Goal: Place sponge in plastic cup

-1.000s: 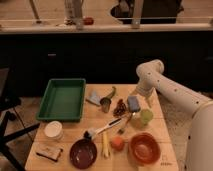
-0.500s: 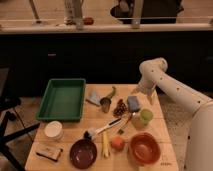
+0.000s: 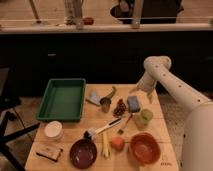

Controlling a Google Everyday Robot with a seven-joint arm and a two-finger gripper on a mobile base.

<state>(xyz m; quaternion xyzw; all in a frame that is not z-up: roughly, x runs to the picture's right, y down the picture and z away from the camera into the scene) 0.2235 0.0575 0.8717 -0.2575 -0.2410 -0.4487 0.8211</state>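
The blue sponge (image 3: 133,103) lies flat on the wooden table (image 3: 75,127), right of centre. The light-green plastic cup (image 3: 146,116) stands upright just in front of it and to its right, a small gap between them. My gripper (image 3: 141,90) hangs from the white arm (image 3: 175,90) just behind and slightly right of the sponge, well above the table's far right part. The sponge is not lifted, and nothing shows inside the cup.
A green tray (image 3: 62,99) sits at the left. A grey-blue wedge (image 3: 93,97), a dark metal cup (image 3: 105,104) and a dark cluster (image 3: 120,107) lie left of the sponge. A brush (image 3: 102,130), an orange fruit (image 3: 117,143), an orange bowl (image 3: 145,148), a dark bowl (image 3: 83,153) and a white bowl (image 3: 53,130) fill the front.
My gripper has hardly moved. The sponge and the cup have not moved.
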